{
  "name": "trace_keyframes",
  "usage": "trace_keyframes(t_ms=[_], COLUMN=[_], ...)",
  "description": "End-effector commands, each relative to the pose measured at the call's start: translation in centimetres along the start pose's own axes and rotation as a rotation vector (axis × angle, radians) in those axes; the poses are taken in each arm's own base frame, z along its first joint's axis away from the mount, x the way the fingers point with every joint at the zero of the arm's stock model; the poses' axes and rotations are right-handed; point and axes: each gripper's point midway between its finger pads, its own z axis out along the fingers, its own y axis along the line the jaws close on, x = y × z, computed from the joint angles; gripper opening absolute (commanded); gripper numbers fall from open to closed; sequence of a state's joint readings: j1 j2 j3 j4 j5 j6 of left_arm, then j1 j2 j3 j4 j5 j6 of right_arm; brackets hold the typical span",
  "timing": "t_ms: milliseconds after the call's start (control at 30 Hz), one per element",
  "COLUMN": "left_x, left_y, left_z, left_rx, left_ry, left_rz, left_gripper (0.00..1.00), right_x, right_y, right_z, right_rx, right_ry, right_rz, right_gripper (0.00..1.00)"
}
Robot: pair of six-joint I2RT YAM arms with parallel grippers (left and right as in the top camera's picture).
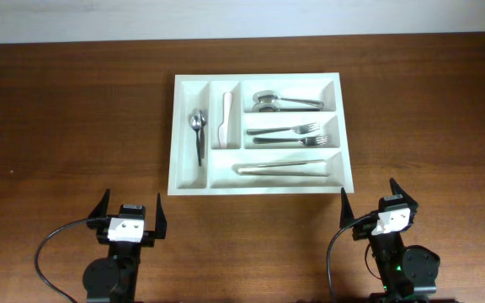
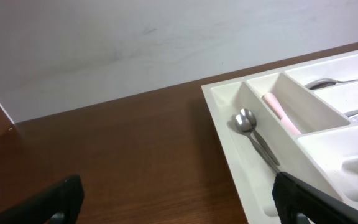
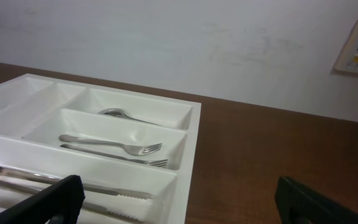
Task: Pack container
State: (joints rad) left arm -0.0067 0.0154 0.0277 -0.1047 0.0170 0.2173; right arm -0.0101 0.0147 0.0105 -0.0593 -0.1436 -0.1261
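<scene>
While both claws wait wide open, the container looks packed

The container lies in the middle of the counter, just ahead of both arms, with cutlery in all five compartments. Left claw and right claw stand fully spread, holding nothing. No loose piece shows, so packing seems finished; any next move needs something to fetch.

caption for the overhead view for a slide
White cutlery tray with forks and tongs on a wooden table; left pincer and right pincer open, short of it.
</scene>
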Motion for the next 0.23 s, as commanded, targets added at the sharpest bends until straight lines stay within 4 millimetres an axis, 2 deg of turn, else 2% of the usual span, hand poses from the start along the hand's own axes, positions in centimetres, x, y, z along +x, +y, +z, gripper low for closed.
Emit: trace_keyframes(t_ms=[0, 200], left_x=[0.19, 0.19], left_y=[0.32, 0.32], left_z=[0.00, 0.00], left_rx=[-0.019, -0.019], left_ry=[0.000, 0.000], left_rz=[0.001, 0.001], left_gripper=[0.99, 0.99], right_x=[0.21, 0.21], right_y=[-0.03, -0.03], right_z=[-0.02, -0.02], right_rx=[0.007, 0.007], right_ry=[0.004, 0.004], right_rz=[0.010, 0.010], right_gripper=[0.99, 0.99])
